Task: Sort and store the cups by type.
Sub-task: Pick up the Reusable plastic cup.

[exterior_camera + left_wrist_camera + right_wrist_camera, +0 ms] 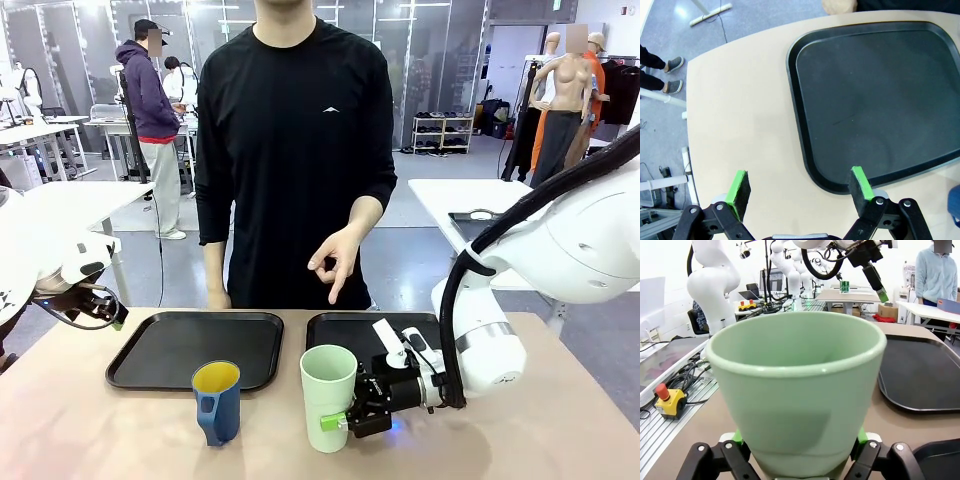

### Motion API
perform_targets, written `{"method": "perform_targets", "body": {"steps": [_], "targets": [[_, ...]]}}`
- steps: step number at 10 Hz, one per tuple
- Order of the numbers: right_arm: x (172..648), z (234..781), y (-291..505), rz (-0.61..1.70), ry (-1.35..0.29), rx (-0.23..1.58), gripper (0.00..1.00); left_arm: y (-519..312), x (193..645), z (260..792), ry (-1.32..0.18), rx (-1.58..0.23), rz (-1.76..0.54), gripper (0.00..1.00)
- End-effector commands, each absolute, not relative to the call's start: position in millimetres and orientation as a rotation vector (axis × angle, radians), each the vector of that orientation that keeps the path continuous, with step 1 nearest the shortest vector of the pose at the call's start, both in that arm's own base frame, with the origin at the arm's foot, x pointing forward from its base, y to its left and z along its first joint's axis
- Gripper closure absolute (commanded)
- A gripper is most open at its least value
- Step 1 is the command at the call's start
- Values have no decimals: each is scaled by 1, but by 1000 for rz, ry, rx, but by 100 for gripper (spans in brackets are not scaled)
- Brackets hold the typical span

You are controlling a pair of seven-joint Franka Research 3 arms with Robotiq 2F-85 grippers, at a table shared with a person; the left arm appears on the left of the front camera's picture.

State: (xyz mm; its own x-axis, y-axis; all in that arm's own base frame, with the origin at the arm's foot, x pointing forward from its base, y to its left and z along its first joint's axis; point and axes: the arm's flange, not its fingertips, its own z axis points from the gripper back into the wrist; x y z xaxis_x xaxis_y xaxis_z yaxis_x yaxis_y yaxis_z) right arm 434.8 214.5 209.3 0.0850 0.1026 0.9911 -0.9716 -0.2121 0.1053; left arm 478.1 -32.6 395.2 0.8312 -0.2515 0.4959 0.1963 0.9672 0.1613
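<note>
- Front view, near edge of the table (110,430): the mint-green tumbler (328,390) stands upright, mouth up, just right of centre.
- The right gripper (343,418) reaches in sideways from the right. Its jaws are clamped on the tumbler's lower wall, and one green pad shows against the front of it.
- The right wrist view agrees: green pads hug the tumbler low down on both sides, and its pale wall rises straight ahead.
- I cannot tell whether the tumbler's base sits on the table or hangs just off it.
- Just to the left, not touching the tumbler, is the blue mug (217,402). It is upright, yellow inside, with its handle turned toward the near edge.
- Behind the cups, two black trays lie side by side. The left tray (190,345) is behind the mug and the right tray (345,328) is behind the tumbler. The right arm's wrist crosses over the right tray's near part.
- At the far left, the left gripper (103,312) hangs over the table's edge beside the left tray. Its jaws are spread wide with nothing between them.
- The left wrist view looks down past those spread green pads. Bare table lies between them, and the tray's corner sits by one pad.
- On the far side stands a person in a black top. The raised hand (337,262) is held above the right tray's far edge, fingers curled downward.
- The other hand (217,298) is down at the table's far edge, behind the left tray.
</note>
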Motion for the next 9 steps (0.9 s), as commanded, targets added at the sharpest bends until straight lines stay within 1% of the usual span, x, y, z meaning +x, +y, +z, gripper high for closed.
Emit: {"method": "perform_targets", "body": {"steps": [1,2,3,5,9], "targets": [[435,211,218,1304,-957,1323,35,-33,477,398,-545,107,-236,0],[435,211,218,1297,-967,1321,37,-33,477,398,-545,107,-236,0],[435,210,218,1297,-969,1305,53,-33,477,398,-545,107,-236,0],[432,218,217,1290,-990,1288,53,-33,477,398,-545,107,-236,0],[421,268,207,1315,-1020,1184,53,-33,477,398,-545,107,-236,0]]}}
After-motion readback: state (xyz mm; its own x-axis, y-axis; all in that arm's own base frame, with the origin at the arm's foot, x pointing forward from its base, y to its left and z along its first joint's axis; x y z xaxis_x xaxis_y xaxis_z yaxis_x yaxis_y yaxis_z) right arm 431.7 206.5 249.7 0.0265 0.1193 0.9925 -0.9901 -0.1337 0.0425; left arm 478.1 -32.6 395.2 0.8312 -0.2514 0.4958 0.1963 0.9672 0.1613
